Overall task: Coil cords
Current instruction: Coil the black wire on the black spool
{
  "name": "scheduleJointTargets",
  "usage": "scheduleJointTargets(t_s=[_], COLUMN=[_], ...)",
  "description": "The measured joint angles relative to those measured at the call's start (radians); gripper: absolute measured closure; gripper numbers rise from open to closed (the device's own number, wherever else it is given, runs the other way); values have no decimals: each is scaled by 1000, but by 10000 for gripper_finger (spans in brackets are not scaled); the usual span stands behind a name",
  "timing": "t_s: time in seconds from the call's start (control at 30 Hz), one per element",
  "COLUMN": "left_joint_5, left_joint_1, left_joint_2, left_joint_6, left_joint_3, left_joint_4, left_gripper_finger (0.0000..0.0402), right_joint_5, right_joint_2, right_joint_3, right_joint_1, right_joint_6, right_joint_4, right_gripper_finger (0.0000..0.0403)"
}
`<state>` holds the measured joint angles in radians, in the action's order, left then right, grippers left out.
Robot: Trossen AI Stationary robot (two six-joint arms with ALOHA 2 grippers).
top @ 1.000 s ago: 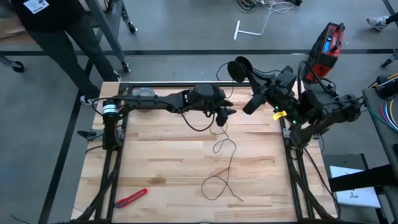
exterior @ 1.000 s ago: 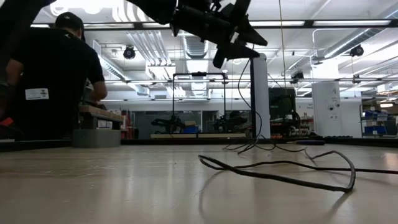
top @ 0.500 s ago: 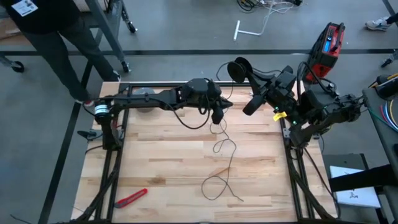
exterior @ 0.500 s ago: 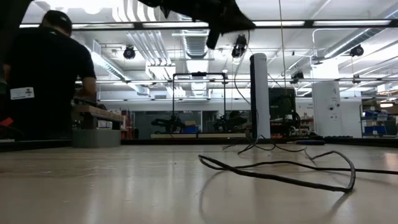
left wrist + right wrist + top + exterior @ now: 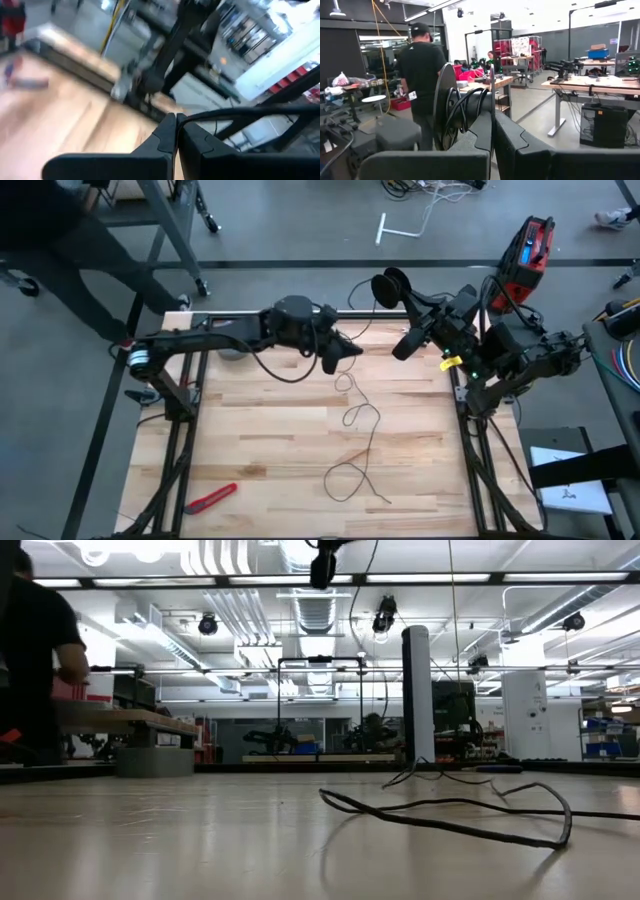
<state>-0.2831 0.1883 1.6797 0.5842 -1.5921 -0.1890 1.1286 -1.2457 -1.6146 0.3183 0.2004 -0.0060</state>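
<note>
You are looking at one thin black cord [image 5: 358, 423], one small round black reel [image 5: 387, 286], two grippers and one red tool [image 5: 211, 497]. The right gripper [image 5: 397, 292] is pinching the reel, holding it up past the table's far edge. The left gripper [image 5: 345, 353] is hanging just beside it with fingers [image 5: 165, 135] pressed together on the cord. From there the cord is running down in loose loops across the wooden table [image 5: 250, 440].

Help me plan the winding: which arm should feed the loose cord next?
Left. Its gripper, fingers together, hangs right above the cord on the table, while the right gripper is busy holding the reel.
</note>
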Motion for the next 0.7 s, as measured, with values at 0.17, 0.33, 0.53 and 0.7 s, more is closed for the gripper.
scheduleJointTargets(t_s=[0.17,0.33,0.53,0.7], left_joint_5=[-151,-202,-213,-283], left_joint_1=[8,9,35,26], left_joint_2=[41,54,54,42], left_joint_6=[81,121,150,-18], left_joint_3=[1,2,1,-35], left_joint_4=[-10,36,86,45], left_gripper_finger=[401,401,401,401], right_joint_5=[0,1,27,29], right_joint_2=[-10,-13,-17,-18], right_joint_3=[0,0,0,0], right_joint_1=[0,0,0,0], right_joint_6=[17,19,36,47], right_joint_4=[22,26,35,42], right_gripper_finger=[403,403,403,403])
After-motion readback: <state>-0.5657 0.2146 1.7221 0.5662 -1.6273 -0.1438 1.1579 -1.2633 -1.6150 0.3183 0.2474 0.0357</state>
